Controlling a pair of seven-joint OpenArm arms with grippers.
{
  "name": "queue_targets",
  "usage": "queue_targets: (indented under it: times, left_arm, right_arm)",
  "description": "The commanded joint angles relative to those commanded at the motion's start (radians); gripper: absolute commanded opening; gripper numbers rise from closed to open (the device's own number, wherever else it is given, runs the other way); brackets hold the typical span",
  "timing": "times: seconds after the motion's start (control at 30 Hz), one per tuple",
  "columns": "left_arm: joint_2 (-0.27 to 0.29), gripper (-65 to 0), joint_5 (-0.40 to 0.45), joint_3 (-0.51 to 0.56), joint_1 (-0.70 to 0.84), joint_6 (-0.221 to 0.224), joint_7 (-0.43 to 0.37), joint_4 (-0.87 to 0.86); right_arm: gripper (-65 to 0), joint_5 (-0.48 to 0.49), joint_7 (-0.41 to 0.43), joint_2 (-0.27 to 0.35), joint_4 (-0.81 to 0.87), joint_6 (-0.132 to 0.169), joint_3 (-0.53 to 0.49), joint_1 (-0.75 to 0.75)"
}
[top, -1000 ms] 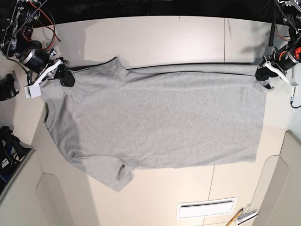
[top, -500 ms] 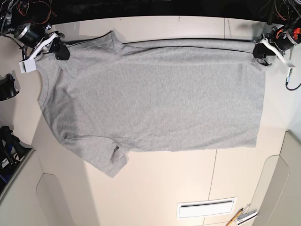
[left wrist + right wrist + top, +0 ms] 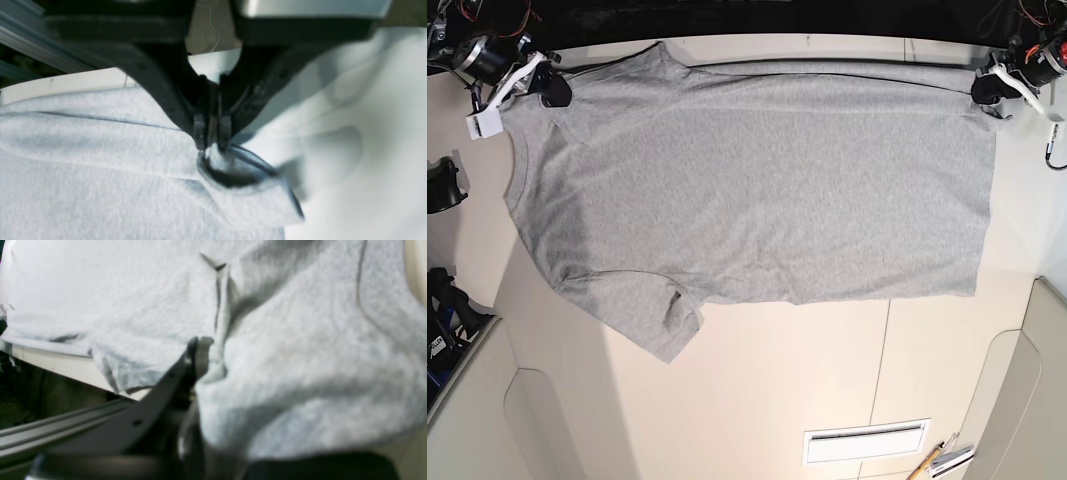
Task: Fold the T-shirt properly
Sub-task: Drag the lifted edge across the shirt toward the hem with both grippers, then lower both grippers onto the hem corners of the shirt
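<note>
The heather-grey T-shirt lies spread flat on the pale table, plain side up, neck at the left, hem at the right. My left gripper is at the far right of the base view, shut on the shirt's far hem corner. My right gripper is at the far left, shut on the shirt's shoulder cloth by the neck. The shirt's far edge lies along the table's back edge. One sleeve points toward the front left. No lettering shows.
A white vent plate and pencils lie near the front right of the table. Dark gear stands off the table's left edge. The dark back edge of the table runs just behind both grippers.
Both grippers have moved toward the table's back edge, pulling the shirt with them. The shirt's far edge now lies straighter and closer to the back edge.
</note>
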Motion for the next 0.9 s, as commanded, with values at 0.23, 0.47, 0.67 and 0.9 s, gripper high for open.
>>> queue_targets:
  times: [0.23, 0.47, 0.67, 0.9]
  left_arm:
    - [0.000, -43.1, -0.056, 0.000, 0.000, 0.000, 0.077, 0.000]
    - [-0.006, -42.1, -0.153, -0.098, 0.000, 0.000, 0.100, 0.000]
    - [-0.036, -42.1, -0.179, -0.212, -0.003, 0.000, 0.101, 0.000]
    - [-0.078, -29.2, -0.178, -0.216, -0.055, 0.000, 0.028, 0.000]
  right_arm:
    - [-37.6, 0.000, 0.003, 0.000, 0.000, -0.003, 0.053, 0.009]
    - [-37.6, 0.024, 0.005, 0.003, 0.000, -0.003, 0.217, 0.102]
    - [-37.6, -0.014, 0.043, 0.004, 0.000, -0.004, 0.223, 0.200]
    - [-37.6, -0.124, 0.151, 0.010, -0.016, -0.015, 0.220, 0.373]
